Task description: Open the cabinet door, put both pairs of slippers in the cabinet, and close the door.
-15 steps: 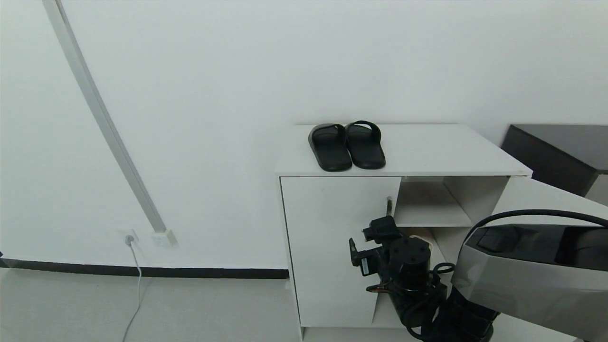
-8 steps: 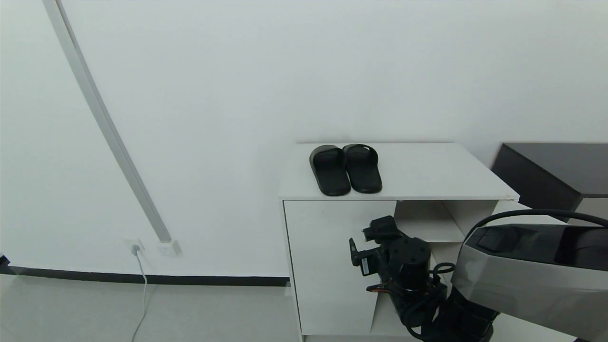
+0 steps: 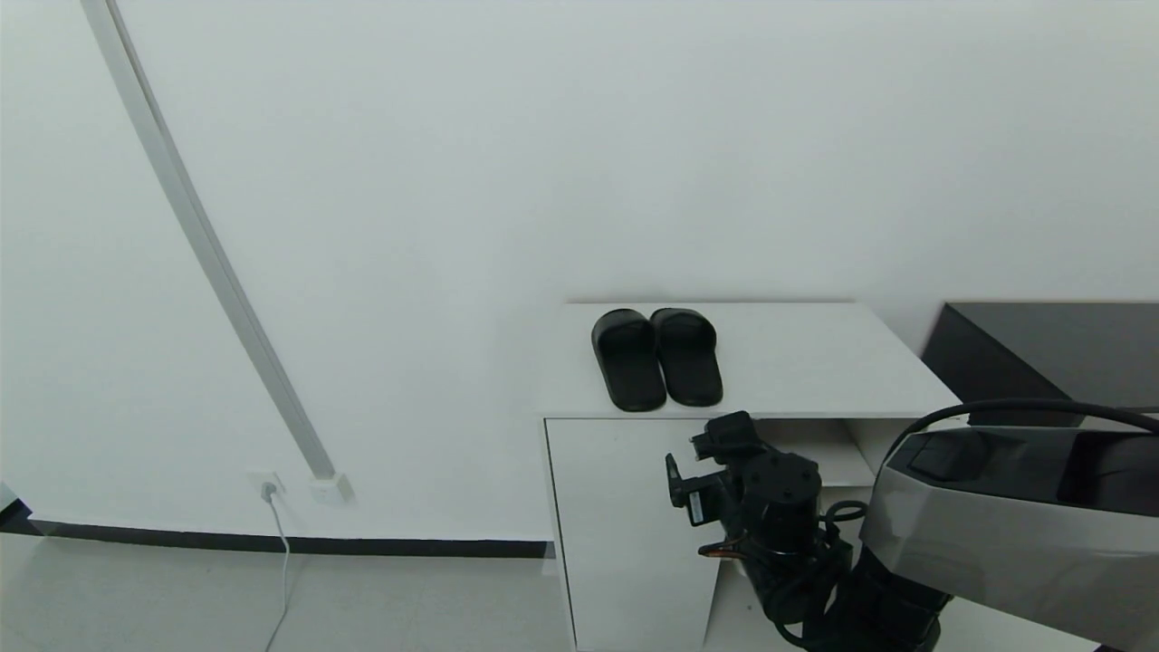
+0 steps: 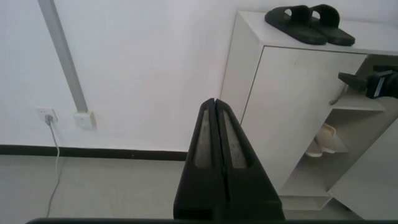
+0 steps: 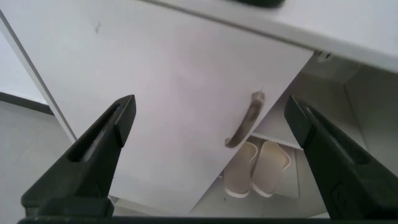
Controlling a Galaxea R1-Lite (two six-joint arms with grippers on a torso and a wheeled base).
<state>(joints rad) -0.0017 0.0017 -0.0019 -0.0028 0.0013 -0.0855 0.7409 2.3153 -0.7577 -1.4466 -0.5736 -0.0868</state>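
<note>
A pair of black slippers point(image 3: 657, 357) lies side by side on top of the white cabinet point(image 3: 797, 362), near its left end. The cabinet's left door point(image 3: 625, 525) is closed, with a curved handle point(image 5: 244, 121) at its inner edge. To the right of it the cabinet stands open, and a pair of beige slippers point(image 5: 258, 168) rests on a lower shelf inside. My right gripper point(image 5: 210, 106) is open, facing the handle and a short way off it. My left gripper point(image 4: 215, 102) is shut and empty, held out to the left of the cabinet.
A dark table point(image 3: 1050, 353) stands right of the cabinet. A slanted wall conduit point(image 3: 199, 244) runs down to a box beside a socket with a plugged cable point(image 3: 270, 493). Bare floor point(image 3: 272, 598) lies left of the cabinet.
The whole head view has shifted, so the camera has moved: cabinet and black slippers now sit lower in the picture. My right arm keeps its place in the view.
</note>
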